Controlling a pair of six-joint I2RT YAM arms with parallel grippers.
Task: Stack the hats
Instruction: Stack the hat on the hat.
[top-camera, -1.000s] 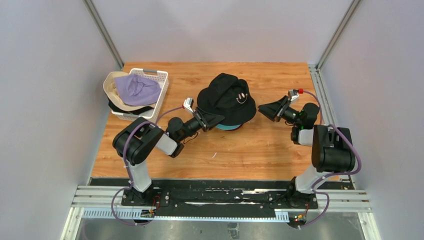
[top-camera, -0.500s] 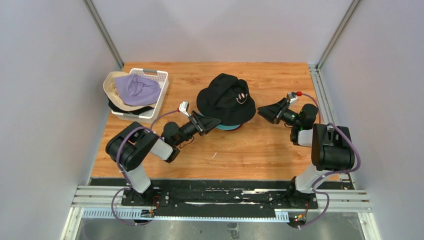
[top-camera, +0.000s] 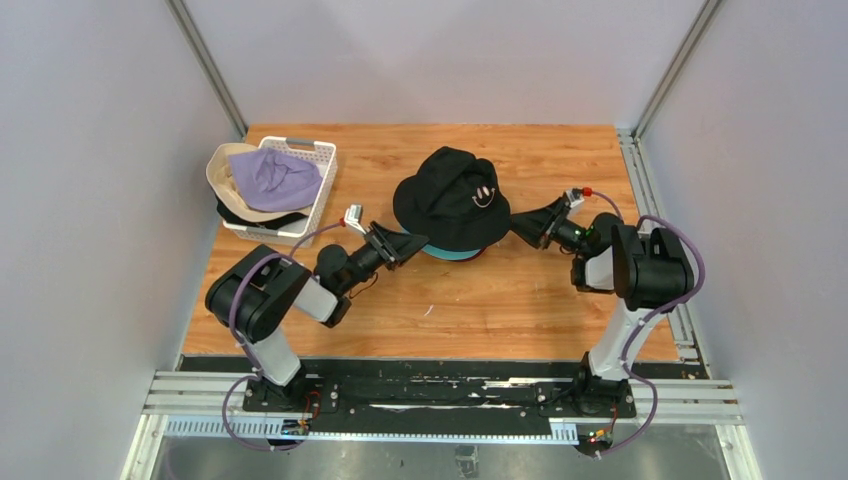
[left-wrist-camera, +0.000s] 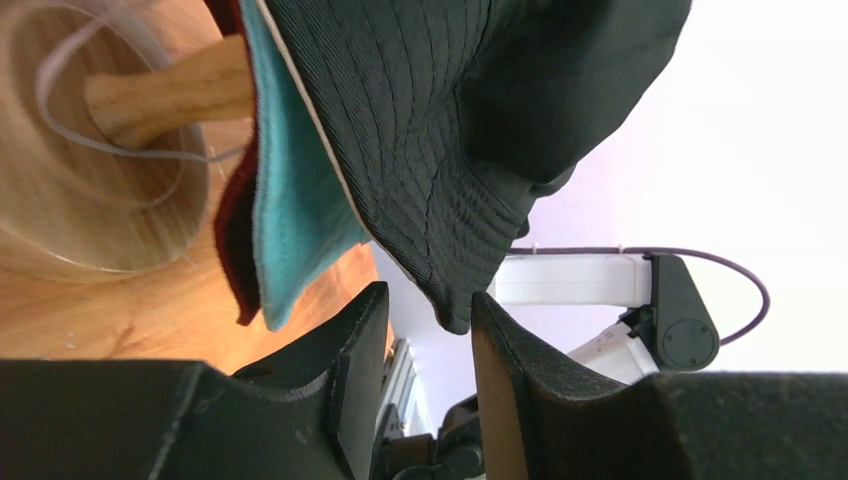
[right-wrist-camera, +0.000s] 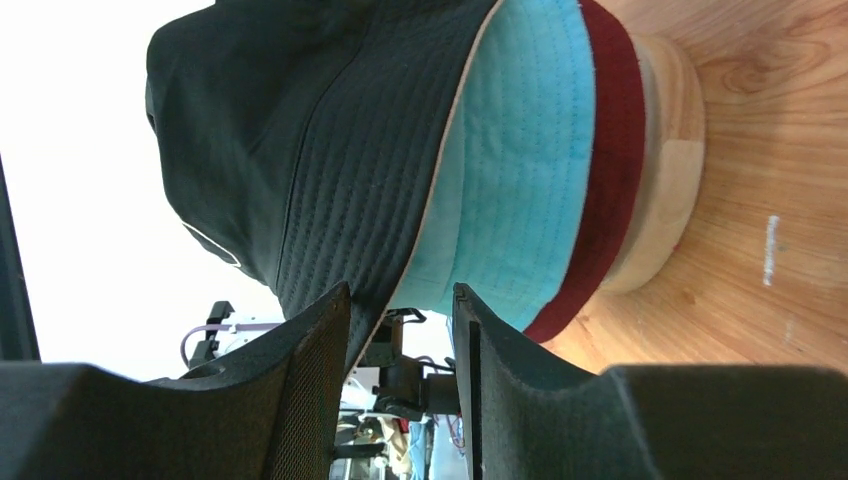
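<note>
a small smiley face marks the black hat, top of 3 stacked on 1 wooden stand, over the teal hat and maroon hat. 3 more lie in 1 white basket: lavender hat, beige hat, plain black hat. the left gripper and right gripper each gape narrowly around the top brim, unclamped.

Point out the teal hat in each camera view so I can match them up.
Top external: the teal hat is a thin sliver mid-picture, under the near brim of the black hat.
Left wrist: left of centre, sandwiched between the maroon hat and the black hat.
Right wrist: right of centre, a broad band between the same two.
Shared landmark: the black hat topping the stack, in all three views.
</note>
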